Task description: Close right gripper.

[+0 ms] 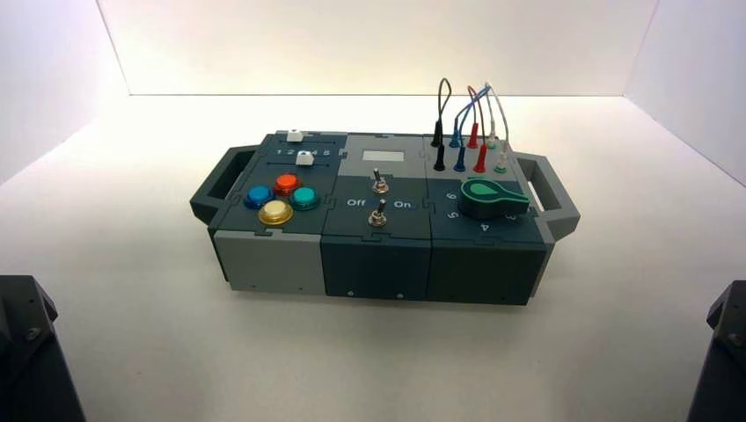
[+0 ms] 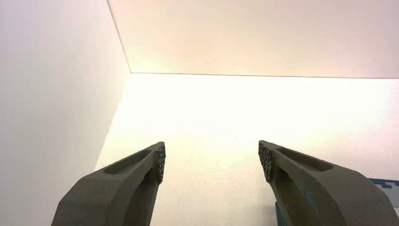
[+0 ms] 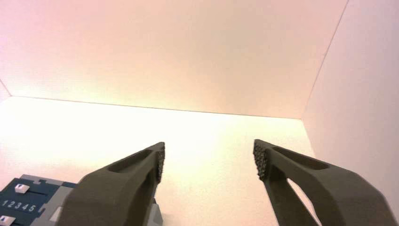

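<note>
My right gripper [image 3: 209, 157] is open, its two dark fingers wide apart with nothing between them; it hangs over the bare white table to the right of the box. In the high view the right arm's dark base [image 1: 723, 352] shows at the lower right corner. My left gripper [image 2: 211, 159] is also open and empty, parked at the left; its arm's base [image 1: 31, 352] shows at the lower left corner. The box [image 1: 378, 255] stands in the middle of the table.
The box bears coloured buttons [image 1: 280, 198] at left, two sliders [image 1: 299, 148], two toggle switches [image 1: 378, 198] marked Off and On, a green knob [image 1: 491, 197] and plugged wires [image 1: 466, 123] at right. A corner of the box with slider numbers [image 3: 19, 206] shows in the right wrist view. White walls enclose the table.
</note>
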Motion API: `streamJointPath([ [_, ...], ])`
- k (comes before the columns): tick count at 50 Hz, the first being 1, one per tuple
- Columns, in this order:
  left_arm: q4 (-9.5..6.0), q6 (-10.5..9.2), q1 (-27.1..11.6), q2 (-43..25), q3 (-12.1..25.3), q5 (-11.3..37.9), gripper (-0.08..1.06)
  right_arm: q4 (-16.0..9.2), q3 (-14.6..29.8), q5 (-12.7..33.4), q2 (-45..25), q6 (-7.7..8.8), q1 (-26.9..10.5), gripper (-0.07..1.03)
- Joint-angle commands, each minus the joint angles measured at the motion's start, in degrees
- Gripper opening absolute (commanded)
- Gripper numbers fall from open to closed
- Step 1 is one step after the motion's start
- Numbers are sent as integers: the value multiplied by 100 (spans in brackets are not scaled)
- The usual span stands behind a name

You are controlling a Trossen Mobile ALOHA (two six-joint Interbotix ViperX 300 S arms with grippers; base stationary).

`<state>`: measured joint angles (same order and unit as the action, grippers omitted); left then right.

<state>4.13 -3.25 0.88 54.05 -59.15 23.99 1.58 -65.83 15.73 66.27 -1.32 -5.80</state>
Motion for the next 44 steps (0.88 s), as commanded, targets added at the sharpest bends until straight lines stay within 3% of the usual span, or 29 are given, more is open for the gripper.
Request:
streamJointPath([
  [1,0,18,18,-44,79,-62,102,18,290,193,-97,18,18,15],
  [3,0,18,18,-44,79,-62,102,53,316,264,-62,88,18,-4],
  [44,0,18,18,0,88,-9,102,97,343,431,-132,79,-26,-2],
])
